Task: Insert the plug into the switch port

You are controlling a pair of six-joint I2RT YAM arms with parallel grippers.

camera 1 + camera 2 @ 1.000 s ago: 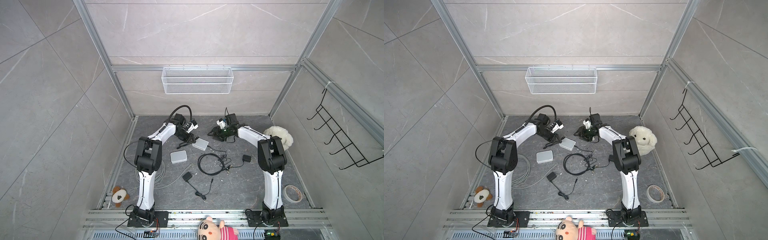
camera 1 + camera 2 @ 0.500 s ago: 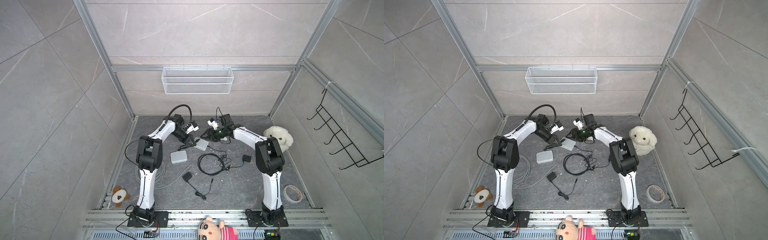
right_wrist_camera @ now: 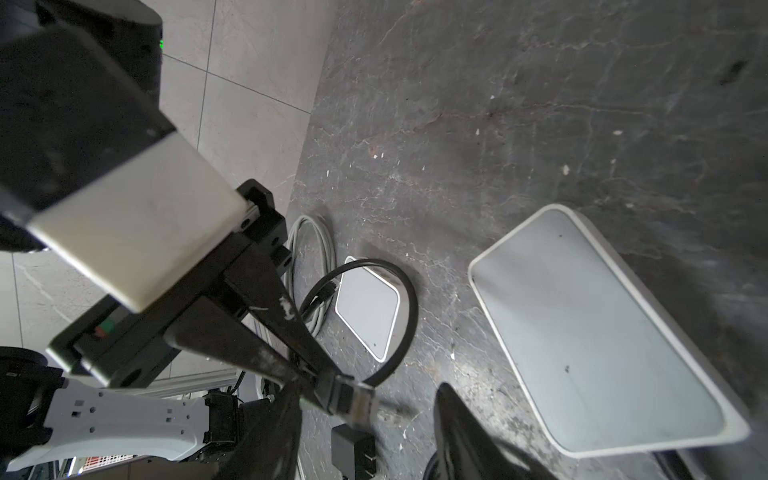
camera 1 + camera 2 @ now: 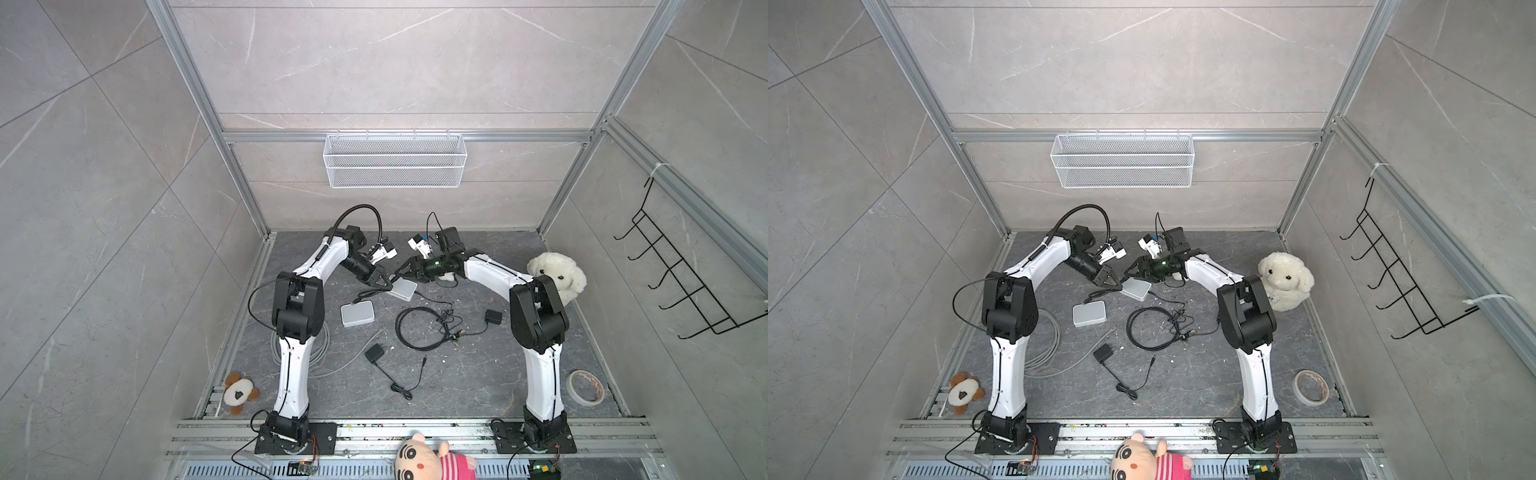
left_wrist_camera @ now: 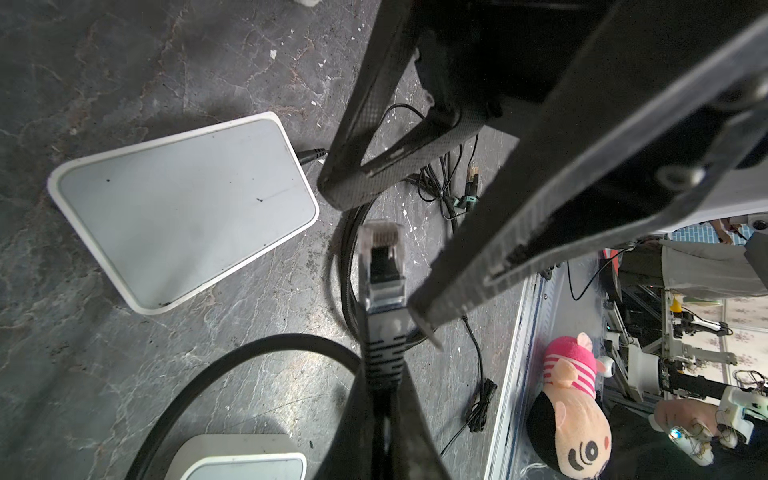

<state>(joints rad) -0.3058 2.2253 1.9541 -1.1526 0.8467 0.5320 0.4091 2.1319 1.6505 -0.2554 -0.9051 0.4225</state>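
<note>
Left claw (image 5: 382, 386) grips plug (image 5: 380, 266)

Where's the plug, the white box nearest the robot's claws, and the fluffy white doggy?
plug (image 5: 380, 237): left wrist view, on its clear tip.
white box (image 4: 405, 289): in a top view, on its flat top.
fluffy white doggy (image 4: 559, 268): in a top view, on its head.

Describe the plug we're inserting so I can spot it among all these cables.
Go to the far middle of the floor. The plug sticks out of the shut left gripper: clear-tipped, on a thick black cable, unlike the thin leads lying loose.
</note>
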